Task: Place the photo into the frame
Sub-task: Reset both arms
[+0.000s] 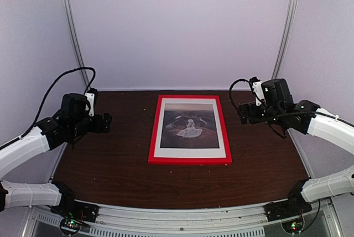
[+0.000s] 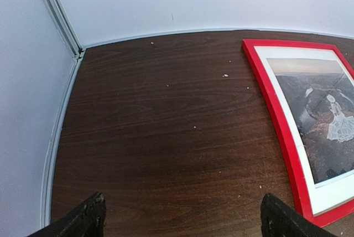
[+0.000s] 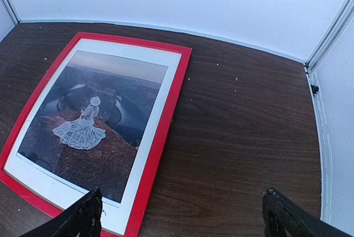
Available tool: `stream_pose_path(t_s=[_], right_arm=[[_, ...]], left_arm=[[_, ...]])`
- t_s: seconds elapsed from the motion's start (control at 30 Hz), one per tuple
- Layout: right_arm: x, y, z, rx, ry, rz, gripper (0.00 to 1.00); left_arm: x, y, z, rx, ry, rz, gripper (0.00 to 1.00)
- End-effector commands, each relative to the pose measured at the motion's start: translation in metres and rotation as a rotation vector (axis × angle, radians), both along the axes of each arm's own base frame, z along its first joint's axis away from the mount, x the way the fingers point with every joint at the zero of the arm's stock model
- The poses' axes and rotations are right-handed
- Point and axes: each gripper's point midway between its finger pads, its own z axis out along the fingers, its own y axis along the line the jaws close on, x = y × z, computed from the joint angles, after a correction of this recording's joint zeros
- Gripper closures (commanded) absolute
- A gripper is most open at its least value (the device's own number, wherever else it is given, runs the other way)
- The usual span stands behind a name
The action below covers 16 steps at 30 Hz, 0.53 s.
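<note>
The red frame (image 1: 189, 160) lies flat in the middle of the dark wood table, face up. The photo (image 1: 189, 128) of a white-dressed figure in a dark landscape sits inside it, white margins showing on all sides. The left wrist view catches the frame (image 2: 276, 116) and photo (image 2: 326, 118) at its right edge; the right wrist view shows the frame (image 3: 160, 137) and photo (image 3: 94, 120) at its left. My left gripper (image 1: 105, 122) hovers left of the frame, open and empty. To the frame's right my right gripper (image 1: 243, 113) is raised, open, holding nothing.
White walls with metal corner posts (image 1: 74, 32) enclose the table (image 1: 110, 165) on three sides. Small pale crumbs (image 2: 225, 75) dot the wood left of the frame. The arms' bases sit on a metal rail (image 1: 177, 220) along the near edge.
</note>
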Motion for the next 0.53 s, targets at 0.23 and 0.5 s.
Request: stream_pose_path(t_s=[0.23, 0.5], right_arm=[[0.009, -0.021, 0.011, -0.023, -0.060, -0.113, 0.00], [0.014, -0.016, 0.009, 0.002, -0.045, -0.096, 0.00]], left_arm=[[0.001, -0.009, 0.011, -0.051, -0.053, -0.049, 0.02], [0.002, -0.008, 0.009, -0.041, -0.045, -0.043, 0.02]])
